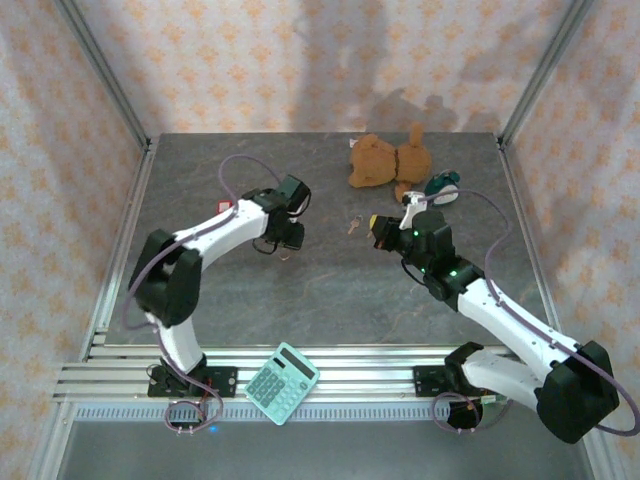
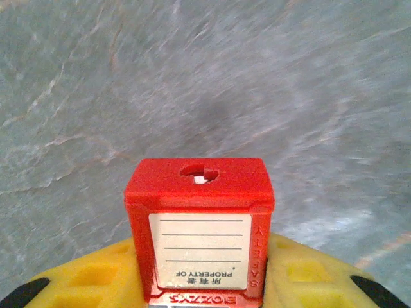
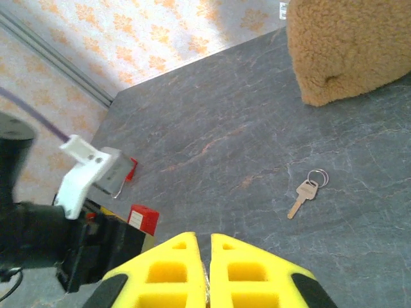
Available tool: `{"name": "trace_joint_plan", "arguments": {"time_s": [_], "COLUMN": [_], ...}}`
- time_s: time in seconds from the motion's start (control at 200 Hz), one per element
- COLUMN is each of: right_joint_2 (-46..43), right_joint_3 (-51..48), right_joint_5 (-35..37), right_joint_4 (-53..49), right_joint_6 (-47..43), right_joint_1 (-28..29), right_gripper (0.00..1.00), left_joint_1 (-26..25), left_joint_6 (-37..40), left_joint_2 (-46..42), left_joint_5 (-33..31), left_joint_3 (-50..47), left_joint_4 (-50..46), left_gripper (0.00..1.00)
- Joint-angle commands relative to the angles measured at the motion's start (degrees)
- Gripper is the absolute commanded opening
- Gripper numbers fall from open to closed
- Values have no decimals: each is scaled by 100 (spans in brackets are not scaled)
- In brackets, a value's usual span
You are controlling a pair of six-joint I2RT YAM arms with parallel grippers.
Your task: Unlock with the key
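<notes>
**Padlock clamped, key loose on the table**

Top view: the left gripper (image 1: 284,240) hangs near the table's (image 1: 200,300) middle. The key (image 1: 354,224) lies at its 3 o'clock, free, with the right gripper (image 1: 376,225) just beside the key at 3 o'clock. A teddy bear (image 1: 385,160) sits at the key's 12 o'clock.

Left wrist: the yellow fingers (image 2: 96,277) are clamped on a red padlock (image 2: 200,231), its keyhole face at 12 o'clock.

Right wrist: the fingers are pressed together. The key is on the right, and the padlock on the left.
</notes>
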Motion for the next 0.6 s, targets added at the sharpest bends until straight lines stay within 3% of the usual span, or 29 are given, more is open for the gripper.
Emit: {"name": "trace_joint_plan", "arguments": {"time_s": [0.0, 0.23, 0.596], "right_joint_2": [64, -29, -44], "right_joint_3": [228, 334, 661], "right_joint_5": [-103, 318, 604], "right_joint_4": [69, 69, -228], "right_joint_6": [59, -84, 597], "right_joint_1": [68, 449, 768], "right_gripper": [6, 6, 6], "left_joint_1": [-383, -1573, -2517], "left_joint_6": [174, 770, 1606], "left_joint_2": [-658, -1733, -2187], "left_joint_5": [-52, -1319, -2600], "left_joint_3": [-705, -2259, -2857], "left_joint_4": [1532, 4110, 5239], "left_gripper": [38, 38, 37]}}
